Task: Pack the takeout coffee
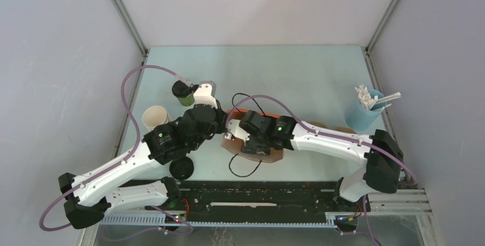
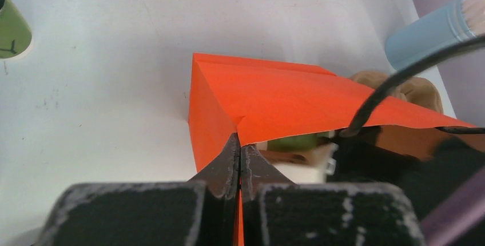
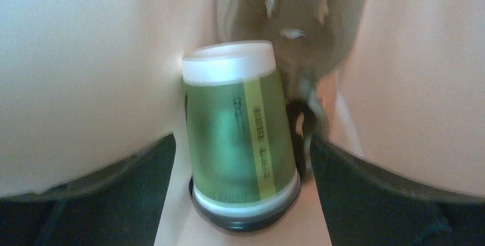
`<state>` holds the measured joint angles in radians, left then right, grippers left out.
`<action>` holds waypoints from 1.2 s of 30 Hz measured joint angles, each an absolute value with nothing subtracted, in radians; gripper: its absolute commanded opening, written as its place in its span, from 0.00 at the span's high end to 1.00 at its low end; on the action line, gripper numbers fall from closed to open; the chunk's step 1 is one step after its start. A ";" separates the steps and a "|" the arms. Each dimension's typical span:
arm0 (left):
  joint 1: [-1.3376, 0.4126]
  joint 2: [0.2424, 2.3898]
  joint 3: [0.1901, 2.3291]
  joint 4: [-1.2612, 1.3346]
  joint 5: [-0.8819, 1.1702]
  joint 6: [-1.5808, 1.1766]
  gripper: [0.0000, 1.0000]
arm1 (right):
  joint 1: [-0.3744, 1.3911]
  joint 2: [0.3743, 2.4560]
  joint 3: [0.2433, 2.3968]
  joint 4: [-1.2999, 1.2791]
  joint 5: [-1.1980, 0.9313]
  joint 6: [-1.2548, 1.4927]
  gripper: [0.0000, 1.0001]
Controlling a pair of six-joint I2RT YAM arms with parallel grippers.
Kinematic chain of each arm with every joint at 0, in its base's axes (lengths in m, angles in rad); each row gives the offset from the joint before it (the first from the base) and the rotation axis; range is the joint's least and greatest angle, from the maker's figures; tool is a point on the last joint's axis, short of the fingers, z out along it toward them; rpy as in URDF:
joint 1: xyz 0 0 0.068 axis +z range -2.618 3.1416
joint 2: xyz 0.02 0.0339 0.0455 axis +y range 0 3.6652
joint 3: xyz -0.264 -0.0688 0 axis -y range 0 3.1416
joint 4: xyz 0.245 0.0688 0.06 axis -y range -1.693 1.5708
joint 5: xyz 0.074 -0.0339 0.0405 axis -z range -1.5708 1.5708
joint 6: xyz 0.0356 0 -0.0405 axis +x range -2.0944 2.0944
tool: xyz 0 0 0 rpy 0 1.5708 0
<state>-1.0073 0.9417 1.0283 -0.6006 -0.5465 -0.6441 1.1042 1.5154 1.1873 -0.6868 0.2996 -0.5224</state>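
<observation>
One takeout coffee (image 3: pixel 240 143), an olive-green cup with a black lid, sits inside the orange paper bag (image 2: pixel 274 97), base end nearest the right wrist camera. My right gripper (image 3: pixel 243 197) is open inside the bag, with its fingers (image 3: pixel 114 191) standing clear on either side of the cup. My left gripper (image 2: pixel 240 149) is shut on the bag's left edge and holds it up. A second takeout coffee (image 1: pixel 183 92) stands on the table behind the left arm, and its green side (image 2: pixel 11 28) shows in the left wrist view.
A lidless cup stack (image 1: pixel 154 117) stands left of the left arm, and a loose black lid (image 1: pixel 182 169) lies near its base. A blue holder of stirrers (image 1: pixel 366 108) is at the right. The orange paper bag is under the right gripper, with its black handles (image 1: pixel 240 169) looping beside it.
</observation>
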 measured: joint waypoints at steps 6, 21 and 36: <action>-1.010 0.938 1.028 -0.587 -0.537 -0.643 1.00 | 1.056 1.593 1.187 -0.686 0.272 -0.549 0.04; -1.006 0.937 1.028 -0.577 -0.543 -0.644 1.00 | 1.009 1.617 1.187 -0.609 0.221 -0.629 0.47; -0.981 0.957 1.029 -0.564 -0.536 -0.655 1.00 | 1.073 1.335 1.188 -0.598 0.222 -0.554 0.48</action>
